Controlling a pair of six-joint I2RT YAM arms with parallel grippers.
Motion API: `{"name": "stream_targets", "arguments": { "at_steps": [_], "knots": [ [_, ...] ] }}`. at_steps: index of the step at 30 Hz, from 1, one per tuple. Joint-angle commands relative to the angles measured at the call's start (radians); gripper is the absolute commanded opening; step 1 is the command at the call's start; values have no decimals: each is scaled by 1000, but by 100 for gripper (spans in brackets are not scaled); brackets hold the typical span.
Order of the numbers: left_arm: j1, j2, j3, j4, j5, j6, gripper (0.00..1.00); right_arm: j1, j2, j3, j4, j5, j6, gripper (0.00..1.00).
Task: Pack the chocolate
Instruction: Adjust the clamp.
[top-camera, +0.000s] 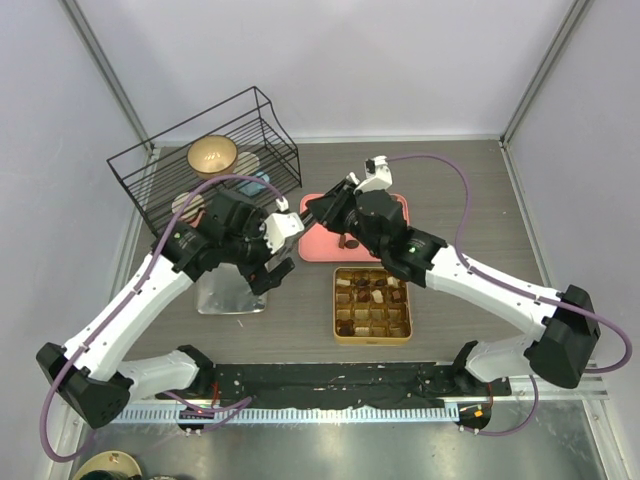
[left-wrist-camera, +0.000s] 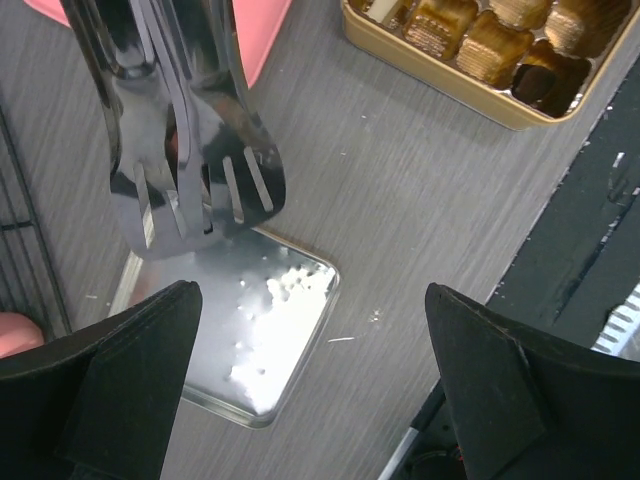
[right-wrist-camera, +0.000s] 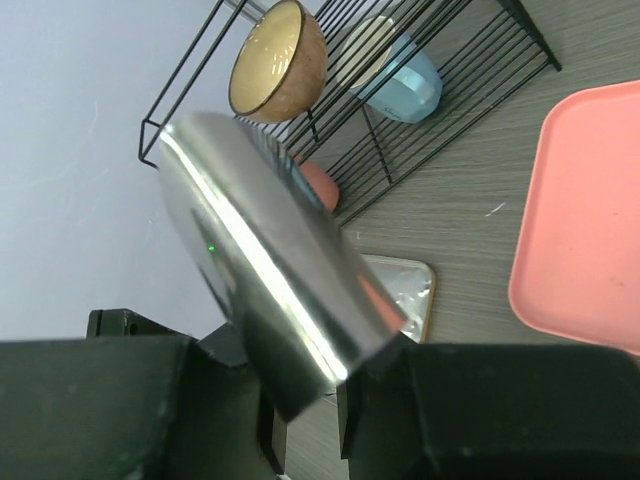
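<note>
The chocolate (top-camera: 372, 298) lies as several small brown pieces in the cells of a gold gridded tin (top-camera: 372, 340); some pieces (left-wrist-camera: 480, 40) show in the left wrist view. Two dark pieces lie on the pink tray (top-camera: 320, 245). My right gripper (top-camera: 322, 208) is shut on shiny metal tongs (right-wrist-camera: 270, 250), at the pink tray's left edge. The slotted tong tips (left-wrist-camera: 190, 170) hang closed over a flat silver lid (left-wrist-camera: 270, 330), with nothing between them. My left gripper (top-camera: 272, 268) is open and empty, high over the table near the lid.
A black wire rack (top-camera: 200, 150) at the back left holds a brown bowl (top-camera: 212, 155), a blue cup (right-wrist-camera: 405, 80) and a pinkish dish. The silver lid (top-camera: 225, 298) lies left of the tin. A black rail runs along the near edge.
</note>
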Motion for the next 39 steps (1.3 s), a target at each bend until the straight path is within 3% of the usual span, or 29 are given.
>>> {"name": "stream_targets", "arguments": {
  "at_steps": [1, 5, 13, 33, 39],
  "knots": [
    [-21, -2, -25, 115, -96, 35, 100, 8, 11, 43, 100, 13, 117, 8],
    [-33, 15, -39, 142, -131, 29, 100, 10, 5, 11, 132, -12, 177, 8],
    [-56, 3, -87, 229, -340, 84, 100, 13, 6, -3, 140, -115, 244, 8],
    [-56, -5, -87, 180, -317, 129, 100, 54, -83, -81, 77, -141, 205, 7],
    [-56, -3, -82, 157, -302, 130, 80, 53, -107, -76, 43, -115, 171, 8]
  ]
}}
